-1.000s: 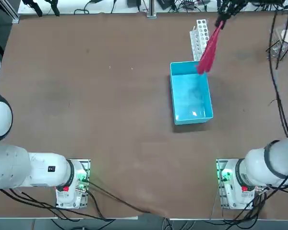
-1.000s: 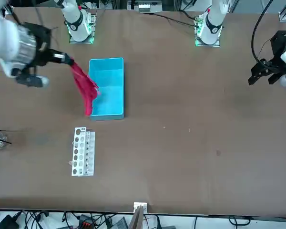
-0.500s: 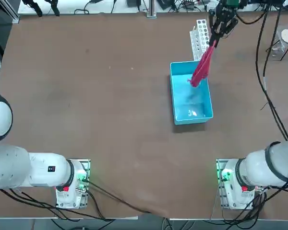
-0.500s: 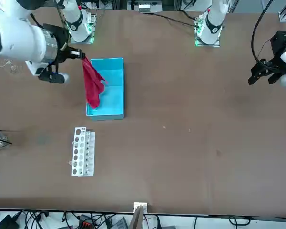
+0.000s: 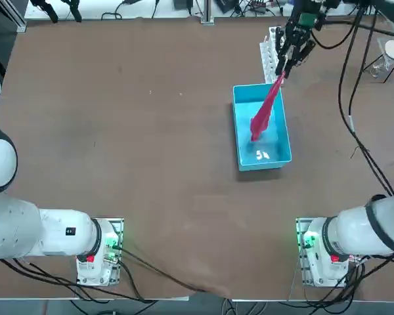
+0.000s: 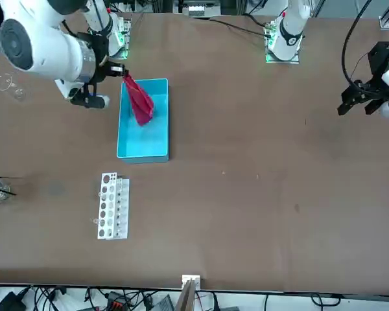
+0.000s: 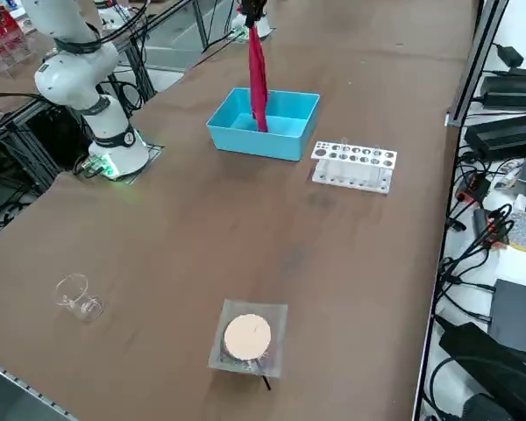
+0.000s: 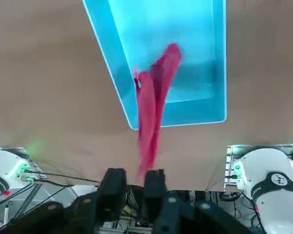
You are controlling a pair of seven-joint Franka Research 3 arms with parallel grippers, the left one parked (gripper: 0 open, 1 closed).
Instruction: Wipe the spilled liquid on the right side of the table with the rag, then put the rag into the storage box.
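Two fingers [image 8: 154,179] of the right claw [image 8: 133,175] stand parted with a clear gap between them, so we record the claw as released. It hangs high above the far end of the storage box [image 8: 107,58], pointing down.

The rag [image 8: 154,97] trails from just beside one finger as a long narrow strip. Its lower end is over the inside of the box, between the walls. We cannot tell whether the tip touches the glossy bottom, or whether the upper end is clinging to the finger or already free.

We judge the height to be deliberate: the cloth hangs straight and clears the thin walls, so a drop lands it inside rather than on the rim.

The white test-tube rack [image 7: 351,165] stands just beyond the box, apart from it. We cannot make out any liquid on the counter [image 8: 39,73].
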